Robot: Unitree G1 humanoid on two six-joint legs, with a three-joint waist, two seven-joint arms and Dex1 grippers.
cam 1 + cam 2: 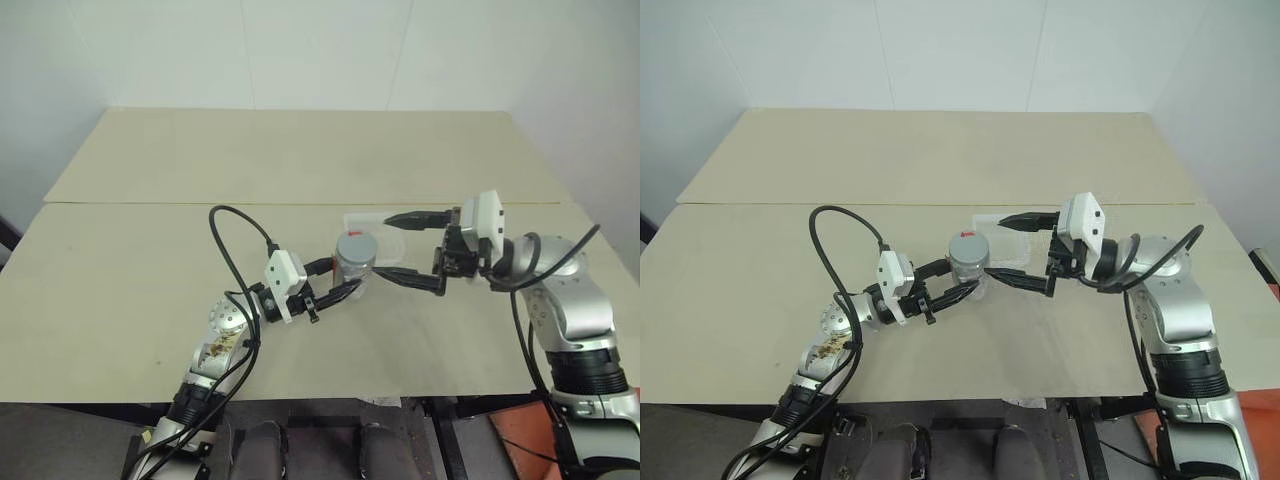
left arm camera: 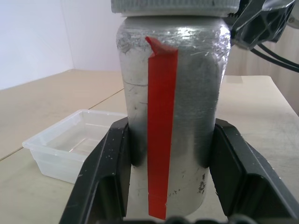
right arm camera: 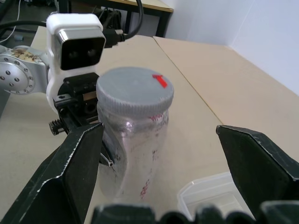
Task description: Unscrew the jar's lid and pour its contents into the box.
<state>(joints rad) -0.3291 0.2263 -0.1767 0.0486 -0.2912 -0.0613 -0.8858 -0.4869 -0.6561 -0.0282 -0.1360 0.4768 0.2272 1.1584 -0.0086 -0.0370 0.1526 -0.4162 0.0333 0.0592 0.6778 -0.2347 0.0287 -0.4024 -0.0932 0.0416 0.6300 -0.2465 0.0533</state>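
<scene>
On the pale worktop [image 1: 150, 300], the left pincer [image 1: 345, 282] is clamped on the body of the jar [image 1: 355, 265], its two black fingers [image 2: 105, 172] pressed against either side of the silvery cylinder below the shoulder, with the strip of red tape between them in the left wrist view. The grip sits low on the body, which leaves the whole cap free and, by the look of it, serves to keep the jar from spinning while the top is worked. The jar stands upright near the middle of the worktop, and whether its base rests on the surface or hangs just above it cannot be told. The lid [image 3: 134, 88], grey with a small red mark, is seated on the jar, so the unscrewing is not yet finished and the contents cannot be made out through the wall. Just beyond and to the right of the jar lies the box [image 1: 375, 225], clear, shallow and empty as far as can be seen, placed close enough that a short tilt should reach it once the cap is off. Farther right, the right pincer [image 1: 400, 247] hangs level with its jaws wide apart, pointing at the lid, one finger to each side and touching neither.
</scene>
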